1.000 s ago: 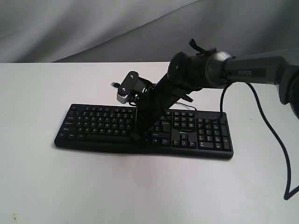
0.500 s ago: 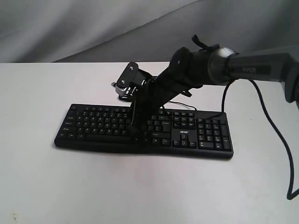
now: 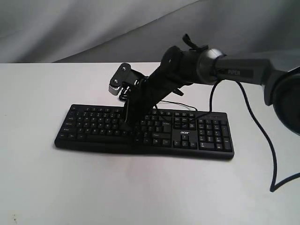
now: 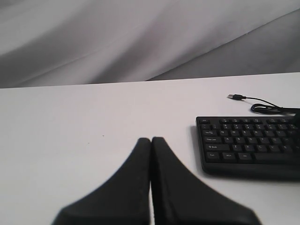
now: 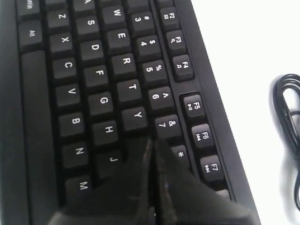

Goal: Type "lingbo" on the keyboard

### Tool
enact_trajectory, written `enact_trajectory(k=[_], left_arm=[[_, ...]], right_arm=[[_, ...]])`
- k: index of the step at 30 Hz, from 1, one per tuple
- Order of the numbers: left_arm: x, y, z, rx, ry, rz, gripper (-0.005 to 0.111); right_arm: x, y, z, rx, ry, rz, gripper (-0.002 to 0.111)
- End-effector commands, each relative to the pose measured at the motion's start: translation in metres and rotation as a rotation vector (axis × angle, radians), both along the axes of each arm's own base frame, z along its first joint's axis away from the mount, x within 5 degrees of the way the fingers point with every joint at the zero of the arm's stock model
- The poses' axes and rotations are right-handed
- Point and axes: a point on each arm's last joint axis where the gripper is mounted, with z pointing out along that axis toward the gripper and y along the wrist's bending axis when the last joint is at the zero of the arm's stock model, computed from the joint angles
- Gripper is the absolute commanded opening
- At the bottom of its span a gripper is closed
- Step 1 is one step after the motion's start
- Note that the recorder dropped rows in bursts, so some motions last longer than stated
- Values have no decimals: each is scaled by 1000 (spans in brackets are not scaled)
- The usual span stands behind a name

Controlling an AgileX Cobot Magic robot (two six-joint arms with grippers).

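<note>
**Q:** Where is the keyboard?

**A:** The black Acer keyboard (image 3: 187, 140) lies flat on the white table (image 3: 140, 192), with its long side facing the exterior camera.

**Q:** What has just changed?

**A:** In the last second the right gripper (image 5: 151, 143) has swung left along the keys. Its jaws are pinched together and hold nothing. The tip now sits just past the Y key (image 5: 134, 117), between the J key (image 5: 112, 159) and the 7 key (image 5: 167, 124). That is probably U or I, so an early letter of the word seems to be in hand. The left gripper (image 4: 151, 140), also clenched and empty, hovers over bare table beside the keyboard. Farther back, the USB cable (image 4: 262, 104) lies loose.
</note>
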Motion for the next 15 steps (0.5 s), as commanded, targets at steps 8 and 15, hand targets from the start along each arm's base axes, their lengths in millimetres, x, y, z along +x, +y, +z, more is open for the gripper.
enact_trajectory(k=[8,15], left_arm=[[0,0,-1,-5,-5,0,1],[0,0,-1,-5,-5,0,1]], right_arm=[[0,0,-3,-16,9,11,0],[0,0,-3,-24,8,14,0]])
